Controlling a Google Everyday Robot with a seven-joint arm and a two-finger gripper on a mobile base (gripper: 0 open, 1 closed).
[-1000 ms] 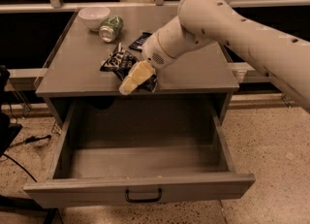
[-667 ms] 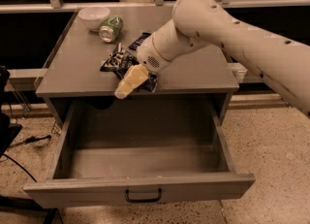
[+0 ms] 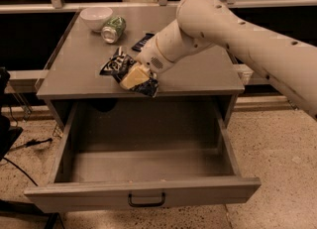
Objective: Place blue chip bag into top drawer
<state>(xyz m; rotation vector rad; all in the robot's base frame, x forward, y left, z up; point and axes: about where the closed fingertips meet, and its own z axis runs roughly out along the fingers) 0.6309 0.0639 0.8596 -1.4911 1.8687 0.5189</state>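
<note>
Arm: the pale robot arm comes in from the right of my view and reaches down and left across the cabinet, with its wrist over the front half of the top.

Cabinet top: a flat grey surface. Everything loose that I can see sits on it.

Top drawer: pulled well out toward me, right under the front edge of the cabinet top. From here I see its grey floor and inner walls. There is a small black handle at the centre of the plain front.

Gripper: down at the front edge of the cabinet top, left of centre, with its pale tip lying on the bag. I cannot tell whether it is clasping the bag or only resting on it.

Blue chip bag: crumpled dark foil with white lettering, on the cabinet top at the front edge, under and around the gripper tip. One corner is at the lip just above the open drawer. It is not in the drawer.

Bowl: white, upright, at the back left of the top. I cannot tell what it holds.

Can: green, lying on its side just beside the bowl.

Bar wrapper: small, dark and flat, behind the bag and partly hidden by the wrist.
</note>
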